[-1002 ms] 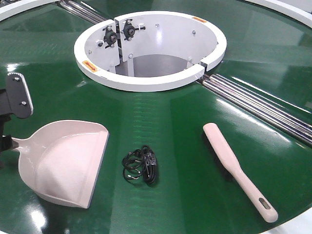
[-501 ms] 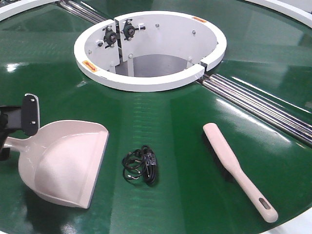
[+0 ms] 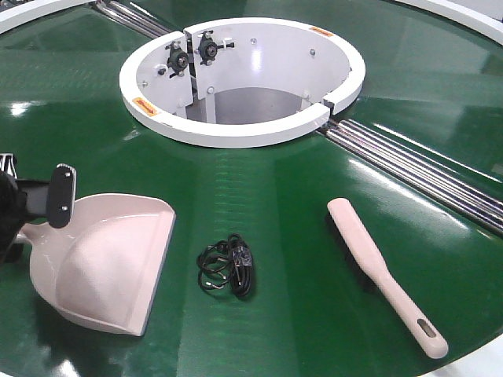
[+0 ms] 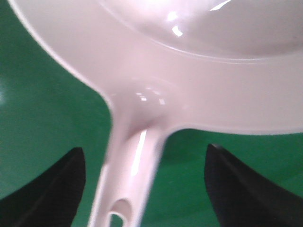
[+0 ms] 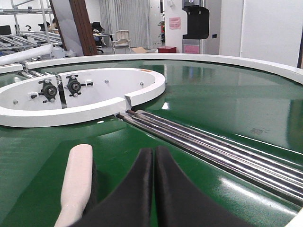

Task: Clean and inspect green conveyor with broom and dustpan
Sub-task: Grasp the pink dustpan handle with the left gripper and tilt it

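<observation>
The green conveyor [image 3: 275, 196] fills the front view. On its left lies the dustpan [image 3: 106, 259], lip pointing right. My left gripper [image 4: 144, 147] is open, its black fingers [image 4: 52, 189] standing either side of the dustpan handle [image 4: 130, 175] without touching it; one finger [image 3: 61, 195] shows at the front view's left edge. The broom [image 3: 377, 263] lies on the right, handle toward the front edge. My right gripper [image 5: 154, 150] is shut on nothing, held well up over the belt. It is out of the front view.
A tangle of black cable [image 3: 228, 267] lies between dustpan and broom. The white hub ring [image 3: 236, 129] sits behind, with steel rollers [image 3: 409, 165] running off to the right. The belt's front edge is close in front of the broom handle tip [image 3: 428, 338].
My left gripper has come down and moved right, toward the dustpan handle. Dustpan, broom and cable have not moved.
</observation>
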Controlling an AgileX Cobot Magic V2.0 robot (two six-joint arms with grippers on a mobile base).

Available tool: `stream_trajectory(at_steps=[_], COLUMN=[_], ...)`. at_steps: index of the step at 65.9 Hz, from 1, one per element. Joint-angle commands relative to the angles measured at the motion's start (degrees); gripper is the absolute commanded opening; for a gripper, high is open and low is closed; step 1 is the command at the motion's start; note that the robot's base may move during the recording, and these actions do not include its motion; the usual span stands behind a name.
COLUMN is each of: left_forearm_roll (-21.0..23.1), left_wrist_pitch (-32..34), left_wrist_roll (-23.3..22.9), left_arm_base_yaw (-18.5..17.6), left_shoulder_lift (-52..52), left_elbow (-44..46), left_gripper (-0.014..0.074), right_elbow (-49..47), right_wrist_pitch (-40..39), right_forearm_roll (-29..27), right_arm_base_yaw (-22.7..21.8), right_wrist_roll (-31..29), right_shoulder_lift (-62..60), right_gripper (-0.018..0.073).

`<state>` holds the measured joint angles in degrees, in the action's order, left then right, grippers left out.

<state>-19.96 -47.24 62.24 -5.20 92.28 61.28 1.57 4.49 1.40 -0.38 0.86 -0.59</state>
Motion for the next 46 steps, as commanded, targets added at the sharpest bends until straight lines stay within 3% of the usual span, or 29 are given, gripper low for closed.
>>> stream_trajectory(at_steps=[1,46], left_forearm_roll=[0.63,2.54], left_wrist_pitch=[1.03,-1.24], left_wrist_roll=[-0.07,5.61], left_arm_base_yaw=[0.28,3.17], left_shoulder_lift=[-1.15,4.70], left_elbow=[3.63,4.67], left_gripper=[0.0506,0.0503], right_elbow=[0.66,0.66], right_wrist_pitch=[-4.49,-2.92], right_forearm_roll=[0.07,0.07], right_arm_base_yaw=[-0.09,-0.09], right_wrist_roll=[-0.23,-0.23], right_shoulder_lift=[-1.06,-1.06], right_gripper=[-0.0010,-0.0010])
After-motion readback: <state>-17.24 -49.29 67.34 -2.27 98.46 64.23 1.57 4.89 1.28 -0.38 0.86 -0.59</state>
